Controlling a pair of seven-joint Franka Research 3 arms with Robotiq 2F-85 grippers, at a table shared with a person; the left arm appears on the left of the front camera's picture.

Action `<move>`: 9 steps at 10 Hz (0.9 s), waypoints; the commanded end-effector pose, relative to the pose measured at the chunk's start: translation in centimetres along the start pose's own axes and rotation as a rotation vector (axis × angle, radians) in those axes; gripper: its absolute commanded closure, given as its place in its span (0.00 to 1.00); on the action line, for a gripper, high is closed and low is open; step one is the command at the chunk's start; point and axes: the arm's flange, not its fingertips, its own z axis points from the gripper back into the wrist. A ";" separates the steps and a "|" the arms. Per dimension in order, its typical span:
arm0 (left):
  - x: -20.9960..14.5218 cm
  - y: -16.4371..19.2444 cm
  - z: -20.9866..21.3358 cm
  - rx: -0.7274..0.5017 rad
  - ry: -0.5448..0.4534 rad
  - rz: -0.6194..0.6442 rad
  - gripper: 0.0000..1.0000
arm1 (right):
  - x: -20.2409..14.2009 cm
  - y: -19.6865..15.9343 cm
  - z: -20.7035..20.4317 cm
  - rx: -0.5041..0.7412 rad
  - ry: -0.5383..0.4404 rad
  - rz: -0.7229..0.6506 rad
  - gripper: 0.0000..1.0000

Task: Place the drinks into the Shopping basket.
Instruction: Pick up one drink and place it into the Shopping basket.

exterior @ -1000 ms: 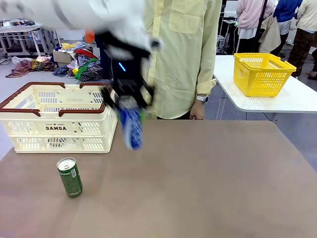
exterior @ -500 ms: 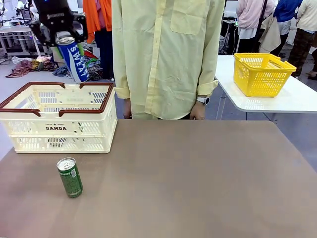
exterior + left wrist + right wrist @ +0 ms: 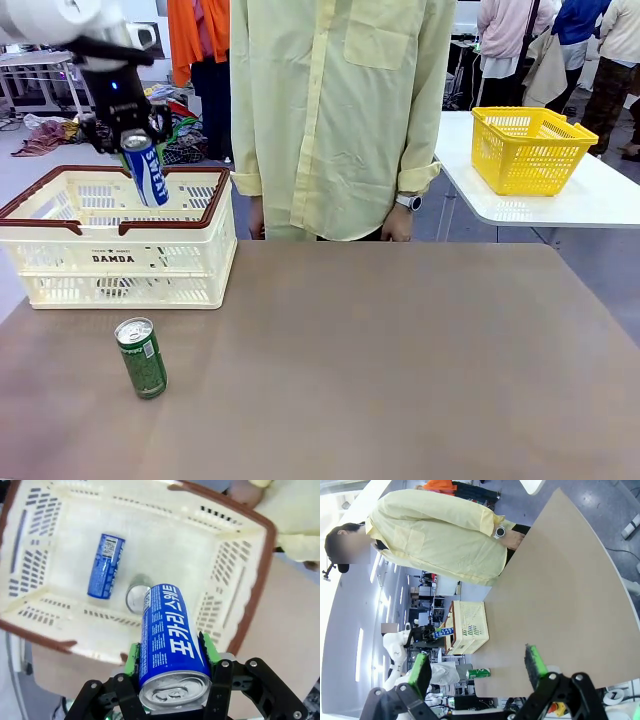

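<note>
The left gripper [image 3: 137, 138] is clamped part-way closed on the blue can [image 3: 147, 175]. Its green pads [image 3: 133, 656] press on either side of the can just under the silver top, and the can hangs tilted with its base pointing down. A second ago gripper and can were a blur off the basket's right-hand corner. Half a second ago they hung higher, well above the rim. Now they have dropped, and the can's base sits below the far rim in the front view.

Straight below the gripper is the open Shopping basket [image 3: 260, 580]. On its floor a second blue can [image 3: 106, 566] lies on its side. Beside that, an upright silver-topped can [image 3: 135, 596] is partly hidden behind the held one, so its colour cannot be told.

Below the gripper and nearer the robot, the green can [image 3: 141, 358] stands on the table [image 3: 400, 350] in front of the basket, where it stood before.

Level with the gripper, off to its right, a person [image 3: 340, 120] in a pale yellow shirt stands at the far edge.

The right gripper [image 3: 476, 665] has its jaws spread wide with nothing between them.
</note>
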 end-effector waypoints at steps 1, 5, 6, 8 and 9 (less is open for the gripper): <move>1.6 -0.7 -1.7 0.023 0.043 0.004 1.00 | 0.0 0.1 0.2 0.021 -0.012 0.026 0.00; 2.2 -1.4 -8.3 0.125 0.143 -0.049 1.00 | 0.0 0.1 0.2 0.021 -0.012 0.026 0.00; 2.2 -1.6 -9.2 0.122 0.154 -0.060 1.00 | 0.0 0.1 0.2 0.021 -0.012 0.026 0.00; 2.3 -1.7 -9.4 0.079 0.157 -0.067 1.00 | 0.0 0.1 0.2 0.021 -0.012 0.026 0.00; 2.2 -1.5 -8.9 0.056 0.151 -0.066 1.00 | 0.0 0.1 0.2 0.021 -0.012 0.026 0.00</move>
